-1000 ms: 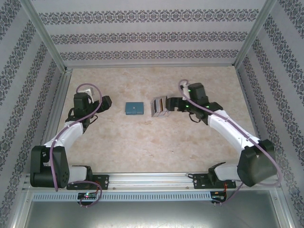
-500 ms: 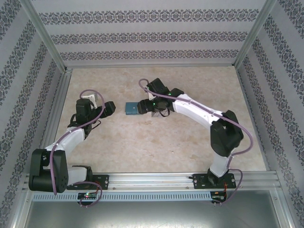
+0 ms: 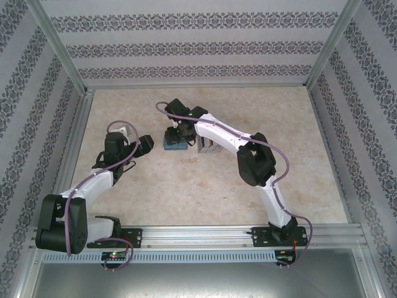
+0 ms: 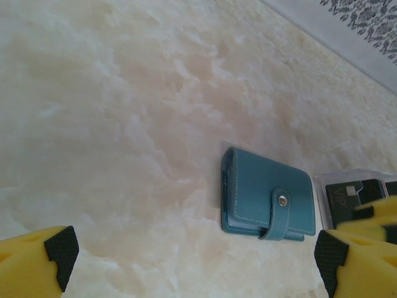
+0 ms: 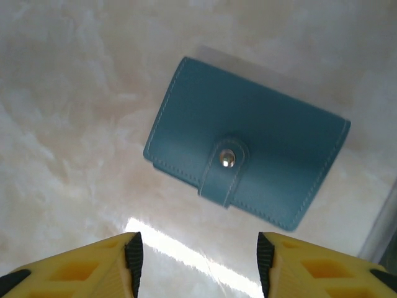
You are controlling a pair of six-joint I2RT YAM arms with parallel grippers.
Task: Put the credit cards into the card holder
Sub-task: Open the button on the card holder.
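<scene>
The right gripper (image 5: 198, 264) was open in its wrist view, its two yellow fingers with black pads (image 5: 133, 259) spread apart at the bottom of the frame and nothing between them. Just above them, in the centre of that frame, lay the card holder (image 5: 248, 139), a teal-blue wallet folded shut, its strap fastened by a small metal snap (image 5: 228, 161), lying flat and turned at a slant on the pale marbled tabletop (image 5: 68, 124). In the overhead view the right gripper (image 3: 176, 134) hung over the card holder (image 3: 171, 146) a little above and left of the frame's centre, the right arm stretched across from the lower right. The left gripper (image 4: 193, 257) was open too, its black-tipped yellow fingers (image 4: 59, 250) at the two bottom corners of its wrist view with bare table between them; the card holder (image 4: 267, 198) lay beyond, right of centre. Just right of it, at the frame's right edge, a dark credit card (image 4: 350, 197) stood in a pale rack (image 4: 322, 186). From overhead the left gripper (image 3: 145, 144) sat to the left of the wallet, apart from it, and the rack (image 3: 208, 146) stood just to the wallet's right, partly hidden by the right arm.
</scene>
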